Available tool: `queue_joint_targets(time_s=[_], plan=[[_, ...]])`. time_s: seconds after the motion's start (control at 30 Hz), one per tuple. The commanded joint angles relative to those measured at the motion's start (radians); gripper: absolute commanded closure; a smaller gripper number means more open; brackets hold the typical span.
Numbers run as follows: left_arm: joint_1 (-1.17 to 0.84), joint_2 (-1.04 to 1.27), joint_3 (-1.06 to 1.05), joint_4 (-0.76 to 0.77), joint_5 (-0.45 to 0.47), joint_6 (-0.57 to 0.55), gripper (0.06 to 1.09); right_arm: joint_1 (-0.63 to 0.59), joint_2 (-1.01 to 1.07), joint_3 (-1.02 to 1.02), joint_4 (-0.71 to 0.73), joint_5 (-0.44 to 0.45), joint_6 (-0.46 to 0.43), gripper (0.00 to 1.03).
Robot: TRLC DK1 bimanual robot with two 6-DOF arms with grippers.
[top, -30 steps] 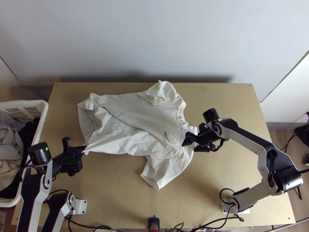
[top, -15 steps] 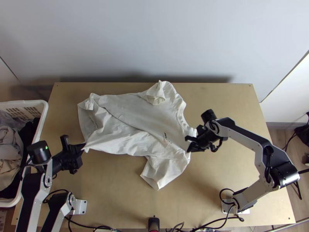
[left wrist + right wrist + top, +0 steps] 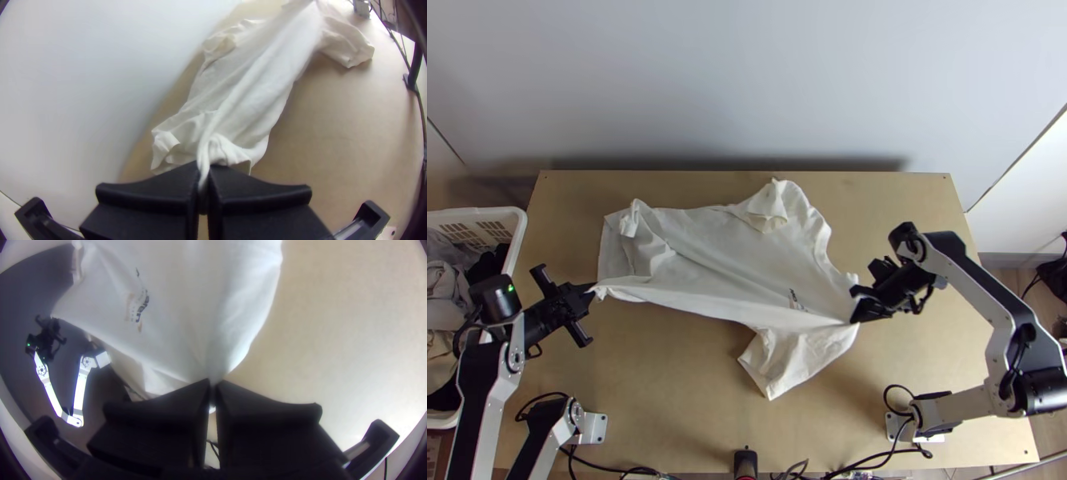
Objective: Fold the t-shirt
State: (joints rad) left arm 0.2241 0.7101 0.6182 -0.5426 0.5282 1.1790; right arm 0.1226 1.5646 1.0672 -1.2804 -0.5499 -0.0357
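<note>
One creased, whitish t-shirt (image 3: 731, 256)

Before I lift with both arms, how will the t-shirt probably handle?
The t-shirt is probably floppy: its far sleeve is bunched and its body creased. It looks thin, so likely light for its size. A taut crease runs between the left gripper and the right gripper, so that line may hold fairly straight while loose cloth sags.

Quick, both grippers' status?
Left gripper: closed on the shirt's hem end.
Right gripper: closed on the shirt near its collar end.
</note>
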Motion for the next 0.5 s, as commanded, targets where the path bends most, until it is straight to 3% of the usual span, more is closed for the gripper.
queue_joint_targets(time_s=[0.0,0.2,0.47], plan=[[-0.071,-0.146,0.025,-0.068,0.015,-0.148,1.01,0.003,-0.098,-0.004,-0.174,-0.022,-0.119,0.99],[-0.143,-0.241,0.077,-0.161,0.013,-0.185,1.03,0.072,-0.159,-0.012,-0.194,-0.102,-0.118,0.99],[-0.193,-0.514,-0.005,-0.434,0.013,-0.024,1.02,0.161,-0.206,-0.115,-0.183,-0.143,-0.145,0.99]])
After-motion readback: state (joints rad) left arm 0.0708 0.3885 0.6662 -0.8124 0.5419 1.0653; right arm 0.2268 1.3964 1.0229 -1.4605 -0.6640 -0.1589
